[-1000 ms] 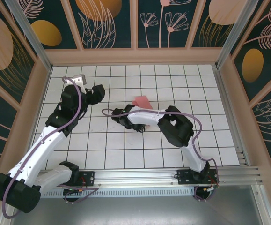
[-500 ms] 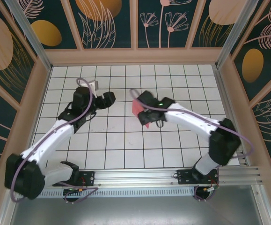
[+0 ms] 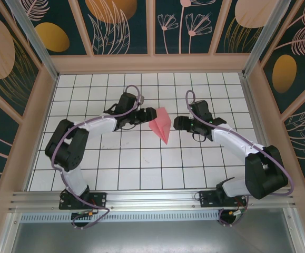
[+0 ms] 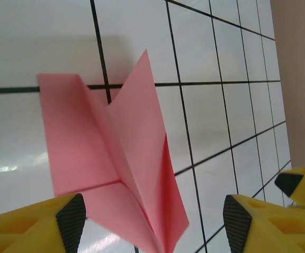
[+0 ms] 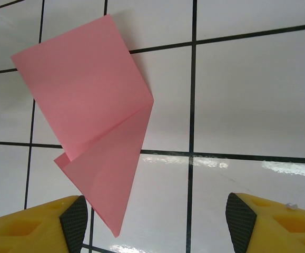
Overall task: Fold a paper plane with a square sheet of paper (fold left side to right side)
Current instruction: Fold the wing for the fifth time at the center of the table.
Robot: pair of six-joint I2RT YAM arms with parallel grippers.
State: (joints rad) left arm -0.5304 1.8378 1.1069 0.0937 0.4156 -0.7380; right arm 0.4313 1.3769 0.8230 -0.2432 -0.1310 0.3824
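Plane (image 3: pixel 161 125): axis far-to-near.
Left fingers (image 4: pixel 70 217): open, empty, beside plane's left edge.
Right fingers (image 5: pixel 74 219): open, empty, right of plane.

The top external camera looks down from above and behind the arm bases on the whole table (image 3: pixel 141 158). The left wrist camera looks past the left end effector (image 4: pixel 153 215), low and slanted, very near the tiles. The right wrist camera looks past the right end effector (image 5: pixel 157 221), almost straight down. All three views share the paper plane (image 3: pixel 161 124).
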